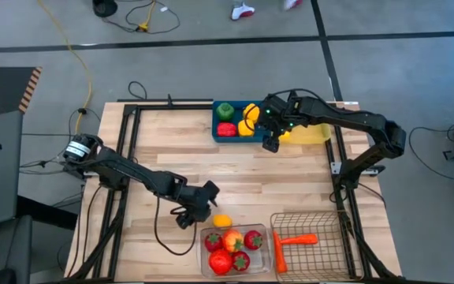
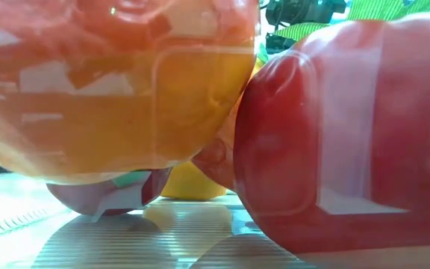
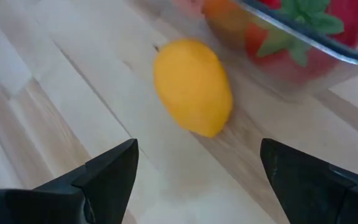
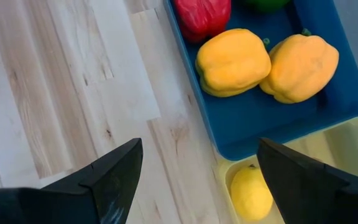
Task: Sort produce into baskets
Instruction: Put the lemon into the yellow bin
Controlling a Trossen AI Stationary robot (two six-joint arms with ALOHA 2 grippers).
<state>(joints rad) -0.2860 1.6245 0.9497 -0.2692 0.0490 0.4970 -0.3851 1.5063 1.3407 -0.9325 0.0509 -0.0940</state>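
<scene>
A lemon (image 1: 222, 221) lies on the bare wooden table (image 1: 235, 177), just beside the upper rim of the clear bin (image 1: 269, 237) at the table's near edge; in the left wrist view it sits ahead of the fingers, close to the bin wall. The left gripper (image 1: 206, 207) hangs just beside this lemon, its fingers (image 3: 107, 177) spread wide and holding nothing. The clear bin holds red berries (image 1: 252, 240), a red fruit (image 1: 221, 263) and an orange fruit (image 1: 232, 239), packed together. To its right stands the wire basket (image 1: 333, 229) with two carrots (image 1: 298, 239) lying in it. At the far side of the table the blue tray (image 1: 217, 136) holds a green pepper (image 1: 225, 111), a red pepper (image 4: 202, 15) and two yellow peppers (image 4: 233, 62) side by side. The yellow tray (image 1: 315, 132) adjoins the blue tray on the right, and a second lemon (image 4: 250, 193) rests in its corner. The right gripper (image 1: 272, 142) hovers over the table at the junction of these two trays, its fingers (image 4: 114, 174) spread apart and empty
</scene>
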